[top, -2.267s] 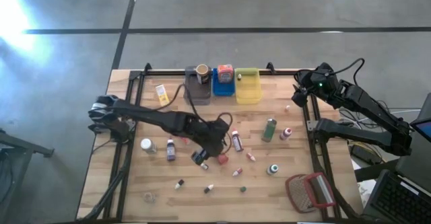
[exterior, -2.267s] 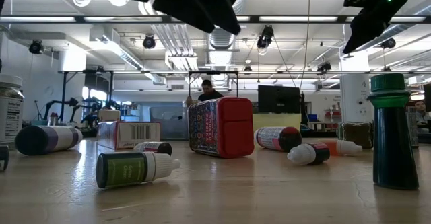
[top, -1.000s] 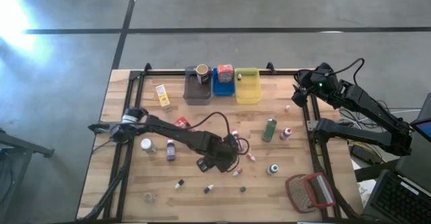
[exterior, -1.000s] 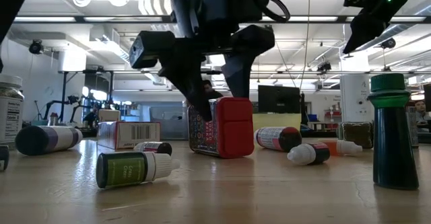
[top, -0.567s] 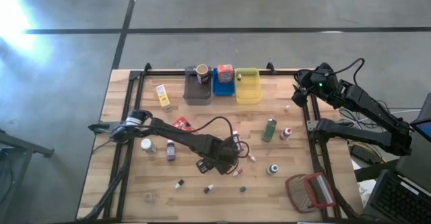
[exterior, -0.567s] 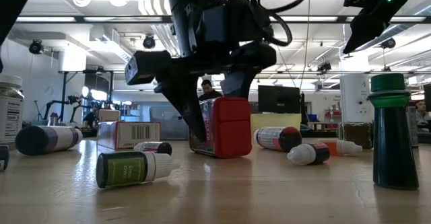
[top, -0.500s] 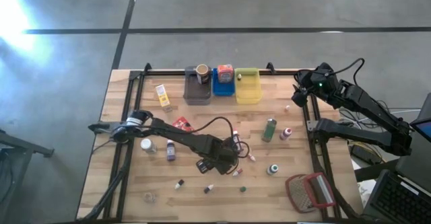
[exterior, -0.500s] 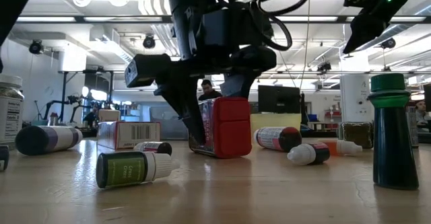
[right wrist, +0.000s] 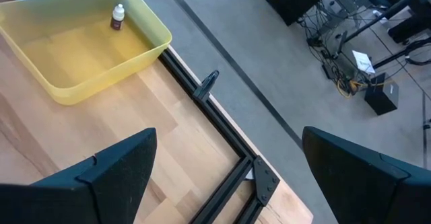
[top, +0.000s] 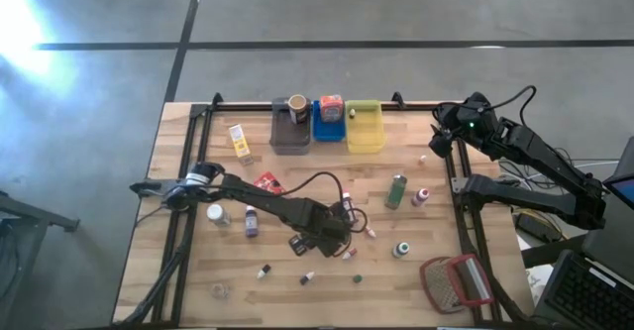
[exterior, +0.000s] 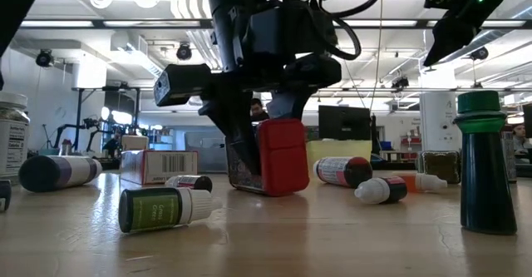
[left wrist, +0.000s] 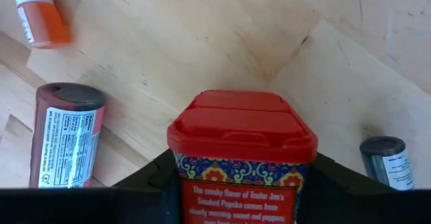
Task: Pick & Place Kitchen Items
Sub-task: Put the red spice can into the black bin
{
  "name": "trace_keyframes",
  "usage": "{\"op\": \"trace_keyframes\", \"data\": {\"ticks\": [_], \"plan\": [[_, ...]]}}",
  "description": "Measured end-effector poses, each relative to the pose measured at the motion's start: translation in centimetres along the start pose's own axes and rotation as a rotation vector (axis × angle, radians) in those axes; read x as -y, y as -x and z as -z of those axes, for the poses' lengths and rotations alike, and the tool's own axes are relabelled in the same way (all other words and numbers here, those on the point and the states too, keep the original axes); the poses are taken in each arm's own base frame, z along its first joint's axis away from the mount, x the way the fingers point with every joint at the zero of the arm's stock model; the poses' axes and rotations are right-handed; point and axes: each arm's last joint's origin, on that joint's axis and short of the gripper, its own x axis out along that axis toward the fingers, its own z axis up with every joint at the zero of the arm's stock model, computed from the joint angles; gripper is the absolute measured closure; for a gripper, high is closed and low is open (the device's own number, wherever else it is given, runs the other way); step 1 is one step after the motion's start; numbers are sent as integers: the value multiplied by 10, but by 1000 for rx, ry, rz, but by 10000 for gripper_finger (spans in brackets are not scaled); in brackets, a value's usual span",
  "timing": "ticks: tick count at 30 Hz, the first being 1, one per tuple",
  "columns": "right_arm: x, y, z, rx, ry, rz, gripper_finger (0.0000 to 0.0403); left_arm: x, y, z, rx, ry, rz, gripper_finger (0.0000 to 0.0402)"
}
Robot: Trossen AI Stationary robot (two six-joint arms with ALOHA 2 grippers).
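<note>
Left tool pinching red-lidded spice tin, straddling its sides for lift. Right tool spread, parked clear at tabletop edge.

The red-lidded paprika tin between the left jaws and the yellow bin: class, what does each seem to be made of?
Paprika tin: probably printed metal, judging by the patterned, lettered body; its red lid looks like smooth moulded plastic with a soft sheen.
Yellow bin: translucent plastic, since the table's wood shows faintly through its thin glossy walls.
</note>
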Motion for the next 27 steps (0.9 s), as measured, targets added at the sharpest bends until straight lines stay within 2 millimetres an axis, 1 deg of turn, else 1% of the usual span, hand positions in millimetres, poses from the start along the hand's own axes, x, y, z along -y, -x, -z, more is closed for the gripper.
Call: {"op": "trace_keyframes", "data": {"ticks": [5,9,11,13,16,18,20,23,27], "plan": [[0,0,0,0,3,0,37,-9,12,-6,37,66,-35,221],[0,0,0,0,2,0,37,-21,29,-7,101,161,-61,221],[0,0,0,0,4,0,37,-28,42,-4,174,214,-49,222],[0,0,0,0,1,1,37,-38,54,2,260,279,-23,222],[0,0,0,0,0,1,37,-54,71,17,364,376,-16,222],[0,0,0,0,4,0,37,-62,77,28,427,425,-39,222],[0,0,0,1,1,0,37,-68,79,38,484,460,-80,222],[0,0,0,1,1,0,37,-70,80,51,586,504,-158,222],[0,0,0,1,1,0,37,-62,71,69,721,572,-258,222]]}}
